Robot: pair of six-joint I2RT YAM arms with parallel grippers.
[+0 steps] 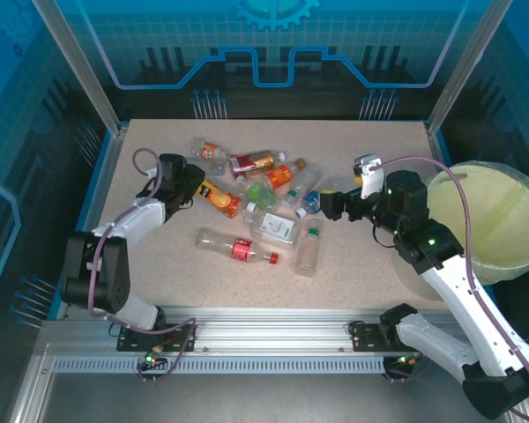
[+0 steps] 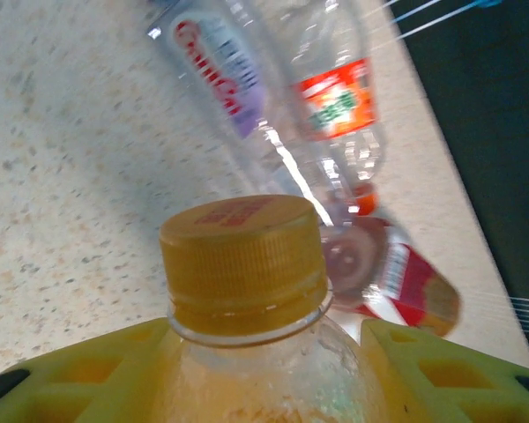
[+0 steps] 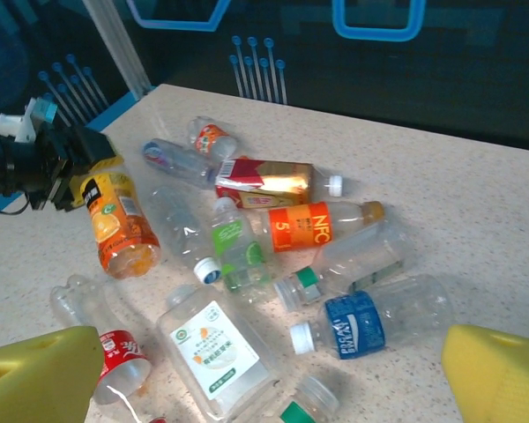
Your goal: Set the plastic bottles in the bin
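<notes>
The left gripper (image 1: 197, 187) has its yellow jaws clenched on the orange-label juice bottle (image 3: 115, 225), which hangs tilted at the 9 o'clock edge of the heap of plastic bottles in the middle of the tabletop (image 1: 361, 264). In the left wrist view the pads sit on either side of the bottle's shoulder, just below its gold cap. The right gripper (image 1: 328, 204) hovers at the 3 o'clock side of the heap with its jaws released and nothing between them. The bin (image 1: 498, 216), lined with a pale yellow-green bag, stands off the tabletop's 3 o'clock edge, well apart from the held bottle.

The step in hand looks like lifting this bottle clear.

- **Grip:** It is near the neck, where the wall tapers. A clear, rounded bottle may well slip or swing there, so the squeeze should be firm before any further rise.
- **Lift:** Go straight up first. The bottle's far end lies close to its neighbours toward 3 o'clock, and a sideways drag would probably roll the green-label bottle (image 3: 238, 247) and others about.
- **Carry:** The whole heap and the right arm lie between this bottle and the bin. Travel high toward 3 o'clock, with the right arm drawn aside, or a hand-over, to avoid a clash.
- **Release:** Let go only once the bottle hangs well inside the rim. The bin is wide, so aim matters less than height.
</notes>
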